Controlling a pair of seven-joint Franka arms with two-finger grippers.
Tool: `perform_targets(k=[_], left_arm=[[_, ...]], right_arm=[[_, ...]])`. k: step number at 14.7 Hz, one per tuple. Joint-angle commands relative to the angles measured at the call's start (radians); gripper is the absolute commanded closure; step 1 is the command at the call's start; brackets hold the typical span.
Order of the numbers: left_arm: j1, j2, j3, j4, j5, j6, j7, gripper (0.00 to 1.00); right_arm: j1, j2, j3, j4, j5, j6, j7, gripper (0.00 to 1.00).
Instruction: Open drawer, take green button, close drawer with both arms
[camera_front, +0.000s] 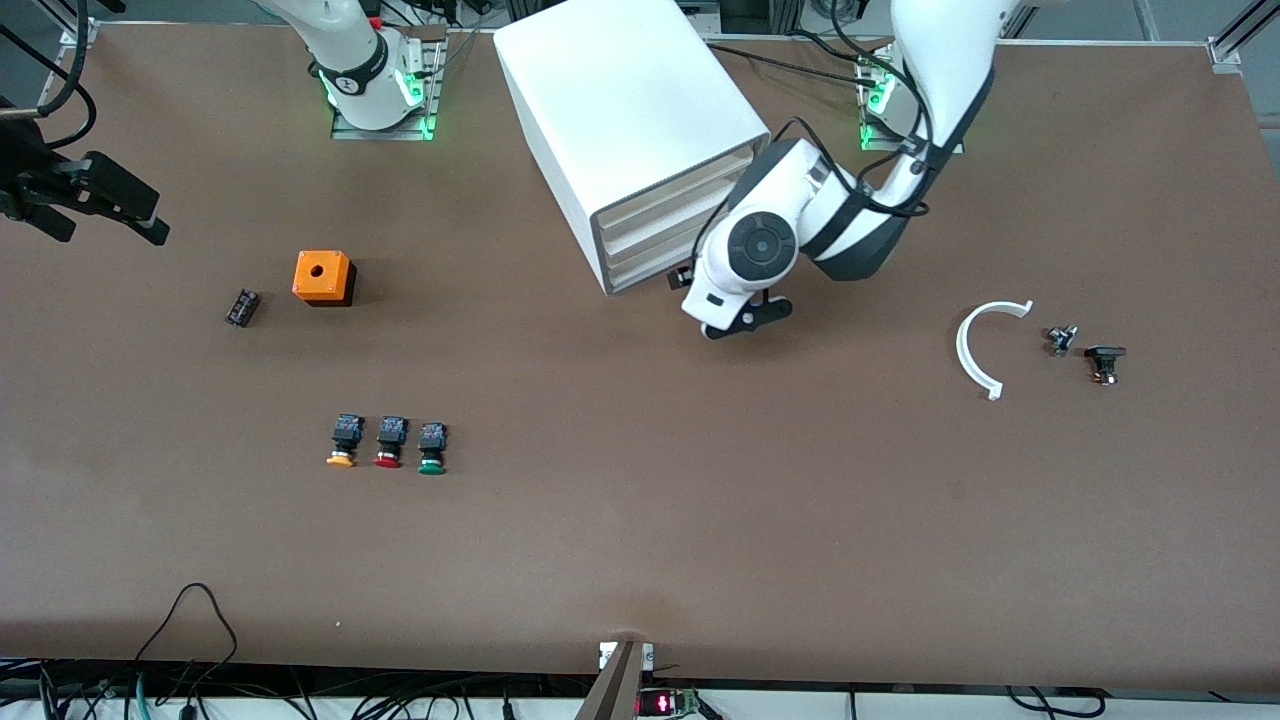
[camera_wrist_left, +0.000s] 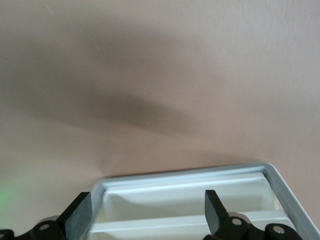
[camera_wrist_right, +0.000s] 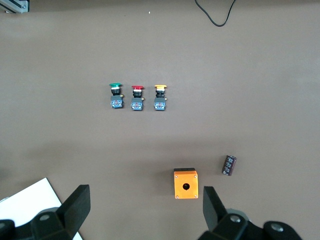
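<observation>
So the drawer (camera_front: 648, 268), the lowest of three in the white cabinet (camera_front: 625, 110), is sitting shut as far as I can tell, with the cabinet up near the desk (camera_front: 700, 520) edge where the arm bases are, about midway along it. The left gripper (camera_wrist_left: 147, 212) is hovering right at the cabinet's front, down by the lowest front. Its fingers are spread wide with nothing between them, and in the left wrist view the cabinet's grey frame is showing just past the fingertips.

Looks like the closing step is done, and the left gripper is leaving the drawer. Next I'd guess the left gripper needs to move away from the cabinet, leaving the drawer shut.

The green-capped button (camera_front: 431, 449) is lying out on the desk, toward the right arm's end and nearer the front edge, last in a row with the red button (camera_front: 389, 443) and yellow-orange button (camera_front: 343, 441).

The right gripper (camera_wrist_right: 145, 212) is waiting up high over the right arm's end of the desk, wide open and empty.
</observation>
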Motion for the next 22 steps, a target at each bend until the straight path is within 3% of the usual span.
perform_targets(k=[1, 3, 5, 7, 12, 17, 19, 22], left_arm=[[0.021, -0.006, -0.004, 0.110, 0.060, -0.125, 0.023, 0.01], [0.039, -0.008, -0.005, 0.187, 0.114, -0.192, 0.054, 0.01], [0.054, -0.011, -0.004, 0.258, 0.177, -0.257, 0.144, 0.01], [0.074, -0.045, -0.004, 0.275, 0.238, -0.285, 0.241, 0.01], [0.175, -0.156, 0.005, 0.272, 0.251, -0.323, 0.532, 0.01], [0.229, -0.317, 0.181, 0.198, 0.203, -0.322, 0.955, 0.01], [0.297, -0.374, 0.211, 0.148, 0.110, -0.312, 1.025, 0.00], [0.298, -0.477, 0.290, 0.009, 0.094, -0.190, 1.043, 0.00]], right_arm=[[-0.001, -0.014, 0.001, 0.002, -0.016, -0.017, -0.002, 0.00], [-0.056, -0.016, 0.042, 0.000, -0.018, -0.019, -0.002, 0.00], [-0.221, -0.016, 0.221, 0.000, -0.033, -0.017, -0.002, 0.00], [-0.290, -0.011, 0.291, -0.008, -0.056, -0.008, 0.001, 0.00], [-0.302, 0.017, 0.303, -0.011, -0.050, 0.001, 0.000, 0.00], [-0.305, 0.004, 0.297, 0.002, -0.038, 0.009, -0.002, 0.00], [-0.304, 0.004, 0.305, 0.002, -0.038, 0.001, 0.004, 0.00], [-0.308, 0.045, 0.302, 0.000, -0.039, 0.006, -0.008, 0.00]])
